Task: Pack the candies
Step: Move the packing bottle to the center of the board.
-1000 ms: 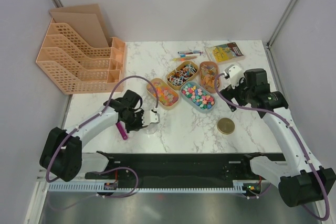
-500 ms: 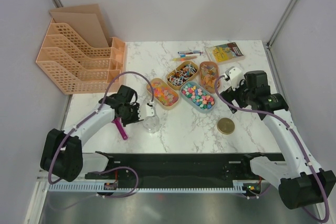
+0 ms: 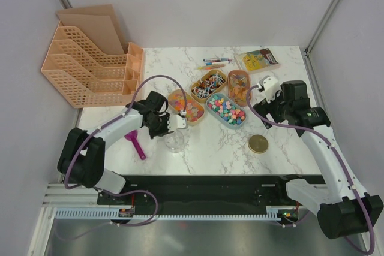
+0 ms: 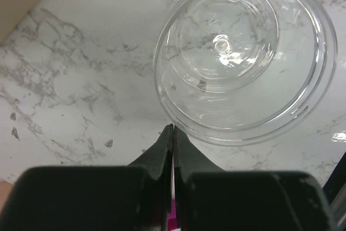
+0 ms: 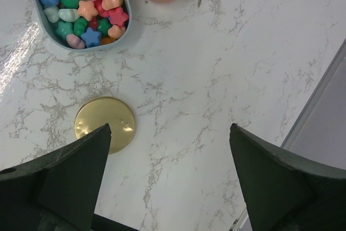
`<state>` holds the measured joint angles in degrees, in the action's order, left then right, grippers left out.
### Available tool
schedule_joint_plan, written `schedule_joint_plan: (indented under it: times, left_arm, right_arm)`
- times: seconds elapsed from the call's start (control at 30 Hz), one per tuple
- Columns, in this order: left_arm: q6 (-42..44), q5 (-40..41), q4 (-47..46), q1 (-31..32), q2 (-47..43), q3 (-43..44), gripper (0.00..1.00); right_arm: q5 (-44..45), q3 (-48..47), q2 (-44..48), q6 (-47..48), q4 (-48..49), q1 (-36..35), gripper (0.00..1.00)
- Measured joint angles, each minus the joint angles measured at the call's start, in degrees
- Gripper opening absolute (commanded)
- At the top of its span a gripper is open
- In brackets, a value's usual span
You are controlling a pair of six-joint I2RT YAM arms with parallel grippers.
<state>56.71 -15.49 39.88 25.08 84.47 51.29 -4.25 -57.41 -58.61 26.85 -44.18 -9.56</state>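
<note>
centrally, a clear jar [image 3: 174, 141] stands upright on the marble bench [image 3: 222, 142]. left claw [image 4: 172, 133], pressed together, hangs just beside the jar's rim. candies [image 3: 226, 110] fill four trays [image 3: 209, 105] just beyond the jar. right claw [image 5: 167, 133], spread wide, hovers well right of the jar, near a gold lid [image 3: 258, 144].

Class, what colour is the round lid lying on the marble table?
The lid is gold; clearest in the right wrist view.

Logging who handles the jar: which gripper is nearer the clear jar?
Left. The left gripper, shut, sits at the rim of the clear jar; the right gripper is far off, beyond the candies.
</note>
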Motion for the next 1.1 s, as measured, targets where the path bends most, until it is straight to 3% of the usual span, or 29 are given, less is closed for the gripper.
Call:
schedule_joint_plan:
  times: [0.2,0.63,0.9,1.1]
  left_arm:
    - [-1.84,-0.33,0.24,5.81,0.00,0.50,0.02]
    - [-8.90,-1.60,0.13,11.34,3.02,4.35,0.02]
    - [-9.81,-1.42,1.40,11.43,-4.17,-4.28,0.02]
    - [-11.52,-2.38,2.73,13.33,-5.42,-4.72,0.02]
  right_arm:
    - [-0.04,0.31,0.02,0.00,0.13,0.70,0.98]
    - [-0.02,1.46,0.31,0.02,0.46,1.55,0.98]
    - [-0.04,2.25,1.53,0.04,0.55,1.60,0.98]
    - [-0.09,2.80,1.70,0.04,0.50,1.97,0.98]
